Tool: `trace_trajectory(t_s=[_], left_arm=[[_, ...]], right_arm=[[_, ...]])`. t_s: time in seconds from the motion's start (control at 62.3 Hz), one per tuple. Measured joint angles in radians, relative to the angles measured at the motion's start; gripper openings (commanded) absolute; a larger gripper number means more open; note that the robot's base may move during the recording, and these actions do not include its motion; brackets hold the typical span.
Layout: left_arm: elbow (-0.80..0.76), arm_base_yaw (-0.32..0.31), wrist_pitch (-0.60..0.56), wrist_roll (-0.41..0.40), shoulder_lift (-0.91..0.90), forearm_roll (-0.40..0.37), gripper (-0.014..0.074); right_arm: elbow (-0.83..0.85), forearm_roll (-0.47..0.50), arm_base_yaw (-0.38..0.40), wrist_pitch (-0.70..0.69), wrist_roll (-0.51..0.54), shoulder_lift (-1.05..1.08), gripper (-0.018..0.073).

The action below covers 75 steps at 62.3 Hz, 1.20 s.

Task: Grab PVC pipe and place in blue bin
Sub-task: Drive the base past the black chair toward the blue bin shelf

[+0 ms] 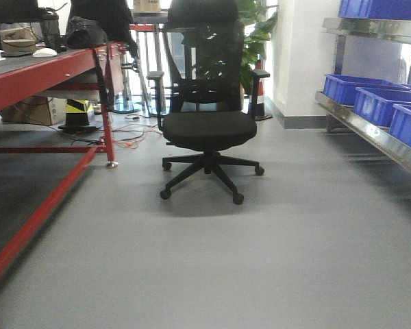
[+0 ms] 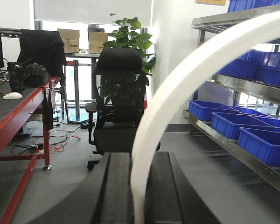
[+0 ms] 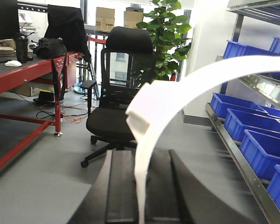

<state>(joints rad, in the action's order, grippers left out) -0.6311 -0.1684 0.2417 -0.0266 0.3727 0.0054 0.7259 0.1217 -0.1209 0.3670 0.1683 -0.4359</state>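
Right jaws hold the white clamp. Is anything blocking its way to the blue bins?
Nothing visible does. The white clamp sits in the right gripper. The blue bins line the shelf on the right, with bare floor before it. The office chair stands ahead, left of them.

Daylight from windows (image 2: pixel 79 74) far ahead of the left gripper (image 2: pixel 136 161) brightens the room; a soft shadow lies under the chair (image 1: pixel 207 130). Close above that gripper the white arc strip (image 2: pixel 186 70) glares, blurred, as does the one above the right gripper (image 3: pixel 141 156).
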Motion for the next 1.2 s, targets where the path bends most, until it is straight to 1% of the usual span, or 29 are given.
trace_trajectory(t_s=[1.205], left_arm=[[0.000,0.000,0.000,0.000,0.000,0.000,-0.0111]], right_arm=[[0.000,0.000,0.000,-0.006,0.000,0.001,-0.0162]])
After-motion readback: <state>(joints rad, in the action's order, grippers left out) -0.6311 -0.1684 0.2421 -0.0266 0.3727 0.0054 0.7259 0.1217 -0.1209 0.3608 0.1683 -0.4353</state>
